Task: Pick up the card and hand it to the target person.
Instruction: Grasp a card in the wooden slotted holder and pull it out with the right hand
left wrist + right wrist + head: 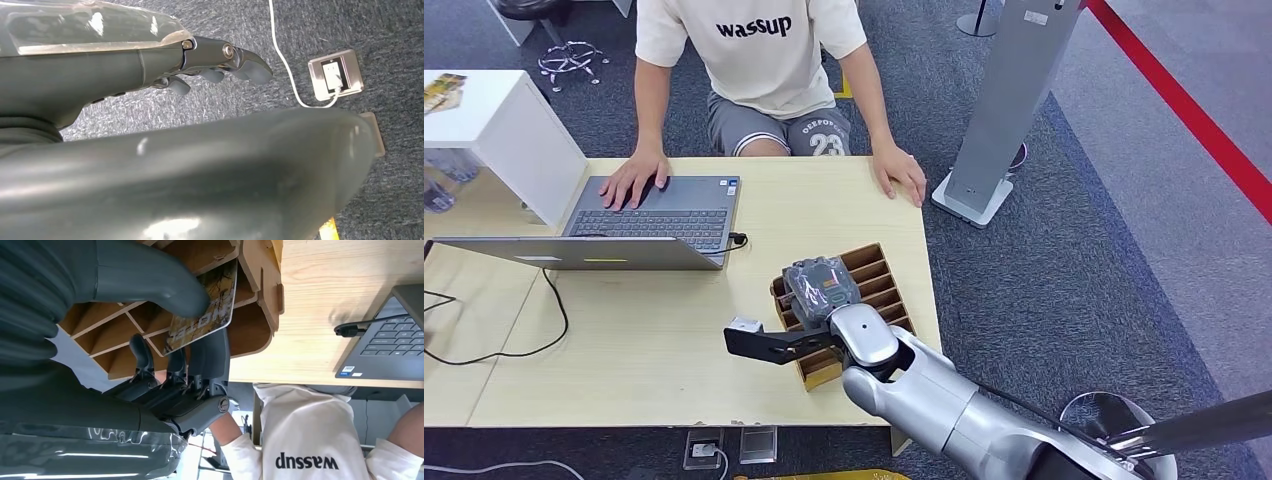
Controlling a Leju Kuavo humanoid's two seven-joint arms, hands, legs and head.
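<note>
Right hand [822,288] sits over the slotted brown wooden card rack [879,275], at about 4 o'clock on the pale wooden desk [654,340]. In the right wrist view the thumb and dark fingers [212,352] pinch the printed, rounded-corner card [205,302], partly in its slot. Left hand [220,62] hangs over grey carpet, fingers loosely curled, holding nothing. Judgement: draw the card straight along the slot, keep the pinch firm, clear the dividers, then carry toward the person in the white T-shirt [759,50] at 12 o'clock.
</note>
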